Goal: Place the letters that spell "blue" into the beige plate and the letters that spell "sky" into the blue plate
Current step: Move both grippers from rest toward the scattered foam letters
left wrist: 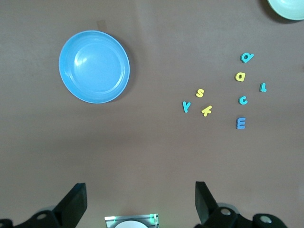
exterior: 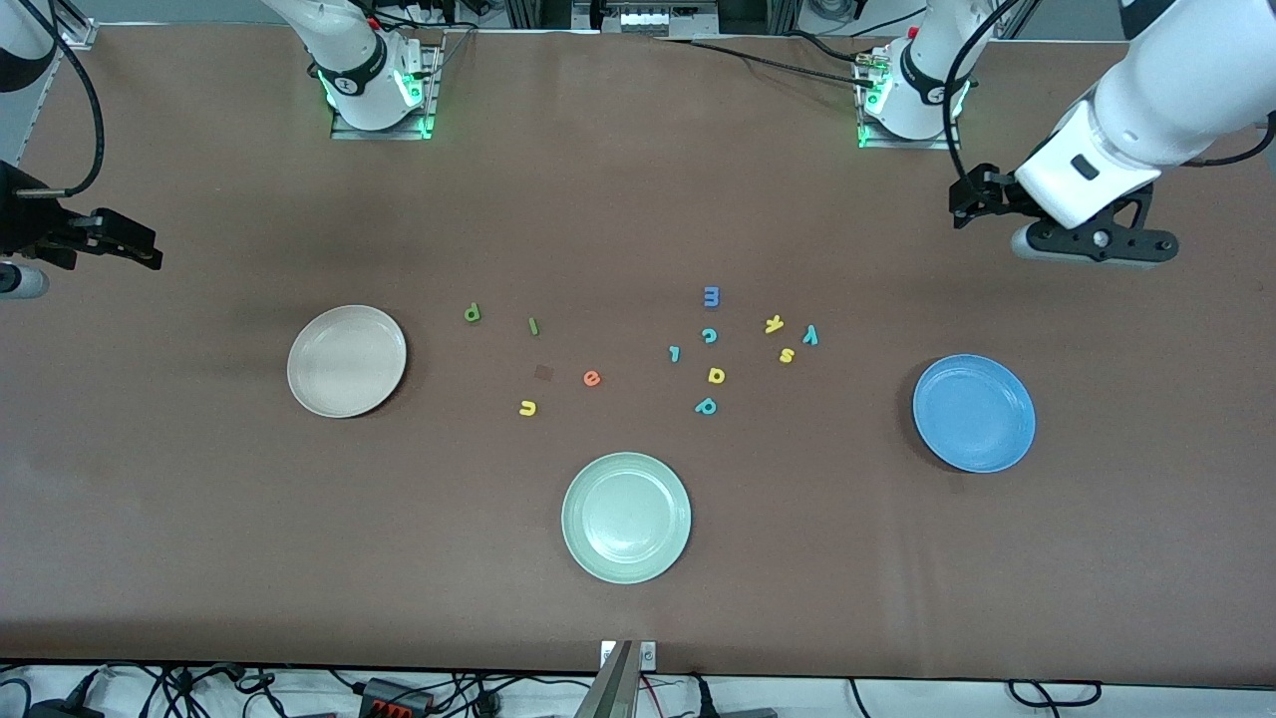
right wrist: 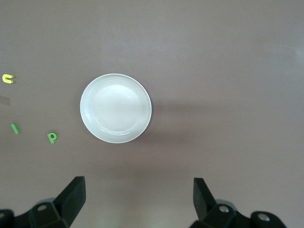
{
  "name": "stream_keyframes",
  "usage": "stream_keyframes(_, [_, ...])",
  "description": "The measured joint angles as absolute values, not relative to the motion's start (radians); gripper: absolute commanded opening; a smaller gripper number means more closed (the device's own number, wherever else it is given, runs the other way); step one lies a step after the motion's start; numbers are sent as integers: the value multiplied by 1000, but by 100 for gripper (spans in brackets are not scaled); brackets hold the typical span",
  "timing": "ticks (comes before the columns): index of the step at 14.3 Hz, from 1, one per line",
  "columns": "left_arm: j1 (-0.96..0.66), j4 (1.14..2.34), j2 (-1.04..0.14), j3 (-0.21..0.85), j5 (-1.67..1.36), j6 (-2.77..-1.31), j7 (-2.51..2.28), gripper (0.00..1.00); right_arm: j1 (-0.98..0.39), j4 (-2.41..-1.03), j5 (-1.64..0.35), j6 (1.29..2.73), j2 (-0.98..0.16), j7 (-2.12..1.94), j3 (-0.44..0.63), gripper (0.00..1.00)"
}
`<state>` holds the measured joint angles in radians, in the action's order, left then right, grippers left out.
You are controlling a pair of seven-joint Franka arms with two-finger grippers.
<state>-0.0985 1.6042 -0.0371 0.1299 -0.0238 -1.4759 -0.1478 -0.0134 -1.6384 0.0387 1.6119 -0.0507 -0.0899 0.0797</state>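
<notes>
The beige plate [exterior: 347, 360] [right wrist: 115, 108] lies toward the right arm's end, the blue plate [exterior: 974, 412] [left wrist: 94, 66] toward the left arm's end; both hold nothing. Between them lie green "b" [exterior: 473, 313] [right wrist: 52, 137], green "l" [exterior: 533, 325] [right wrist: 15, 128], yellow "u" [exterior: 527, 407] [right wrist: 7, 78] and orange "e" [exterior: 592, 378]. Closer to the blue plate sit yellow "k" [exterior: 775, 324] [left wrist: 206, 110], yellow "s" [exterior: 787, 355] [left wrist: 200, 92] and teal "y" [exterior: 810, 335] [left wrist: 186, 107]. My left gripper [exterior: 972, 196] [left wrist: 141, 199] hangs open over bare table. My right gripper [exterior: 125, 242] [right wrist: 137, 199] hangs open over bare table.
A pale green plate [exterior: 626, 517] lies nearest the front camera. Other letters cluster mid-table: blue "m" [exterior: 711, 296], teal "c" [exterior: 709, 335], small teal "l" [exterior: 675, 353], yellow "a" [exterior: 716, 375] and a teal bowl-and-stem letter [exterior: 707, 406]. A small brown patch [exterior: 543, 372] marks the mat.
</notes>
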Motion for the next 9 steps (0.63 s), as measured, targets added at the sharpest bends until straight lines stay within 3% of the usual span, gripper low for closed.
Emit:
stream_keyframes(6, [-104, 1570, -153, 140, -24, -1476, -147, 100, -43, -1637, 38, 1622, -125, -90, 68, 100])
stream_keyframes(9, [-115, 1574, -230, 143, -24, -1560, -148, 100, -92, -1639, 15, 1624, -192, -88, 64, 100])
